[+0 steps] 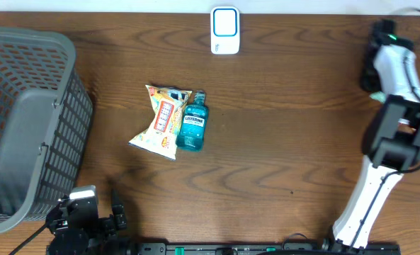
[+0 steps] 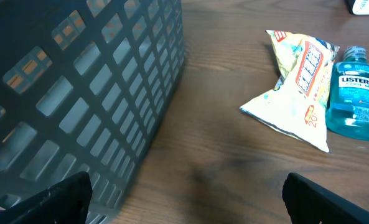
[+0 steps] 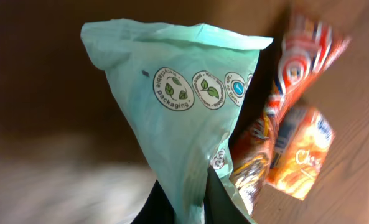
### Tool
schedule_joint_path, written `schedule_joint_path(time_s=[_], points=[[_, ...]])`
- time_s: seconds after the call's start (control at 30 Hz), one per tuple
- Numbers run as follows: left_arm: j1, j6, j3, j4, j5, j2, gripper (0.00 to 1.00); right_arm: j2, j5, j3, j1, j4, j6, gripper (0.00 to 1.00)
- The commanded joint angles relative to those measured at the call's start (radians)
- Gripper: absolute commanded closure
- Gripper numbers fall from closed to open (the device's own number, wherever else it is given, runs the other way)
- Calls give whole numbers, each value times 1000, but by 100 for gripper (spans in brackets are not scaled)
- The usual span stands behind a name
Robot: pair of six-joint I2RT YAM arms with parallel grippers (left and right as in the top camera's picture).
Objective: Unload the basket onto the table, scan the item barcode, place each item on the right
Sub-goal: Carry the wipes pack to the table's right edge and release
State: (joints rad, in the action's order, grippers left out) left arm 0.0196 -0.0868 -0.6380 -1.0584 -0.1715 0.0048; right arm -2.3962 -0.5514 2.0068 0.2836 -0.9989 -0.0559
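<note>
In the right wrist view my right gripper [image 3: 190, 190] is shut on a mint-green packet [image 3: 184, 106] printed with round packaging symbols. Its dark fingers [image 3: 220, 200] pinch the packet's lower end, and no barcode shows on the side facing the camera. A white scanner with a blue-edged window [image 1: 224, 30] stands at the table's far edge, centre. The right arm [image 1: 397, 134] is at the far right of the overhead view, where most of the packet is hidden. My left gripper [image 2: 187, 196] is open and holds nothing, raised over the table near the front left corner.
A grey mesh basket [image 1: 25, 120] fills the left side, close to the left gripper. A yellow-white snack bag [image 1: 163, 120] and a blue Listerine bottle [image 1: 193, 125] lie together mid-table. Orange and red packets [image 3: 299, 149] lie beside the green packet.
</note>
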Motion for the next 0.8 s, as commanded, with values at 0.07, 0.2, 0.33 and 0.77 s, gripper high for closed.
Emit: schedule_joint_path(time_s=[0.07, 0.2, 0.33, 0.77], points=[[-3, -14, -4, 0, -13, -1, 2, 26, 198, -105, 151, 78, 12, 98], [-3, -14, -4, 0, -13, -1, 2, 32, 296, -77, 207, 47, 8, 1], [-3, -14, -4, 0, -13, -1, 2, 56, 336, 22, 210, -47, -45, 1], [-3, -14, -4, 0, -13, -1, 2, 390, 592, 65, 23, -72, -153, 1]])
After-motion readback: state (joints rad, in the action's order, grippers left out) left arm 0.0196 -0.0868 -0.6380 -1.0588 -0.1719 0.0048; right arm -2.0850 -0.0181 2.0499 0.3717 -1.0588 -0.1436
